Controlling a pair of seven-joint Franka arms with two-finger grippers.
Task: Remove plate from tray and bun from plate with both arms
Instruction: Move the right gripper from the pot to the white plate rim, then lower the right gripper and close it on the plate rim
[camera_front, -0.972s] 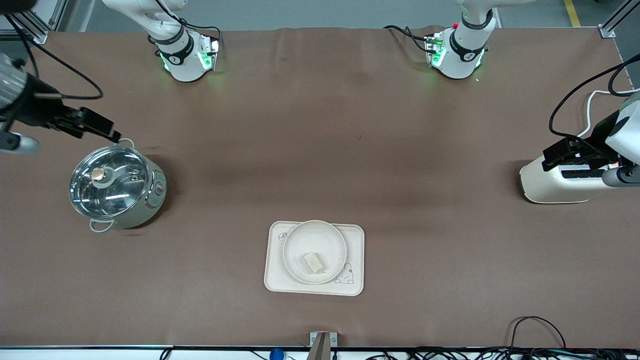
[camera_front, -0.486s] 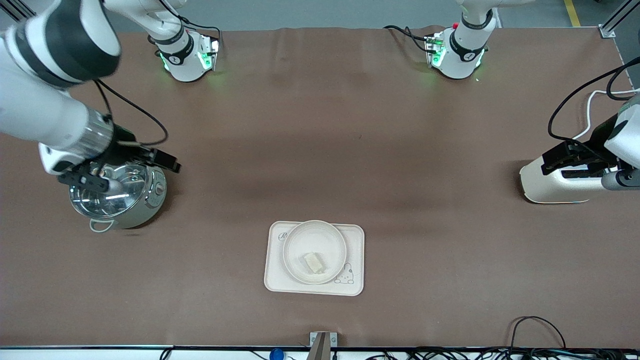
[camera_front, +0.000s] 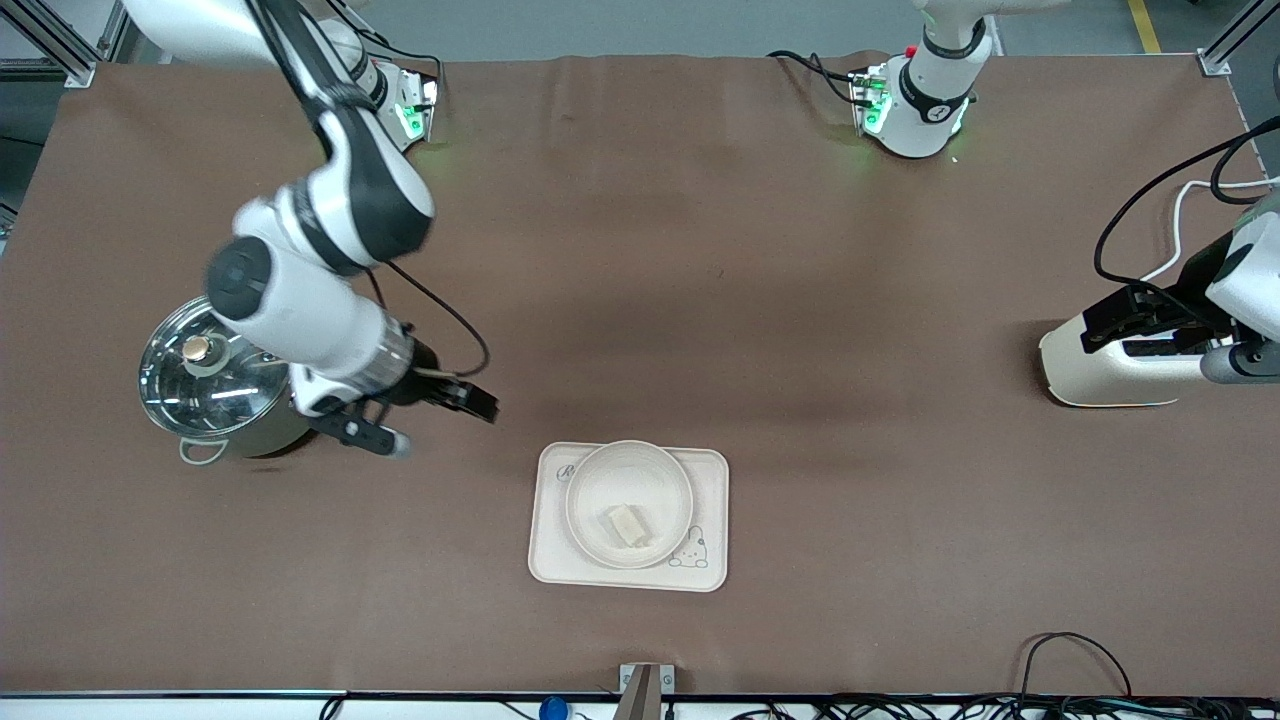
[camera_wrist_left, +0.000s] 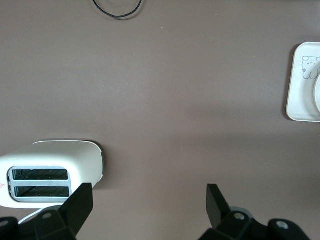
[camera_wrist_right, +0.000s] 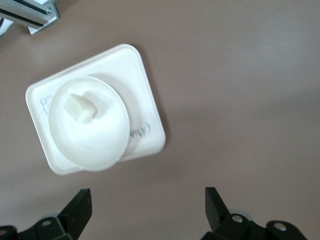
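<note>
Starting at the right arm's end of the table: there's a glass-lidded steel pot (camera_front: 225, 385) just sitting there, not part of the job. The right gripper (camera_front: 432, 410) is up in the air over bare brown table between that pot and the flat cream rectangular tray (camera_front: 553, 560), fingers spread wide with nothing in them. Its wrist view already has the whole tray in sight, off to the upper left, so my guess is it's lining up to go for the dish.

In the middle, near the front camera's edge of the table, the tray lies flat, with the round shallow cream-white plate (camera_front: 600, 478) resting on it and covering most of it. The small pale oblong bun (camera_front: 627, 524) lies on the plate, a bit off-centre toward the bunny drawing. So nothing has been unstacked yet, both removals are left to do.

At the left arm's end, the left gripper (camera_front: 1150, 318) hangs over the white two-slot toaster (camera_front: 1095, 378), fingers open and empty too. It's well apart from the tray, looks like it's waiting.
</note>
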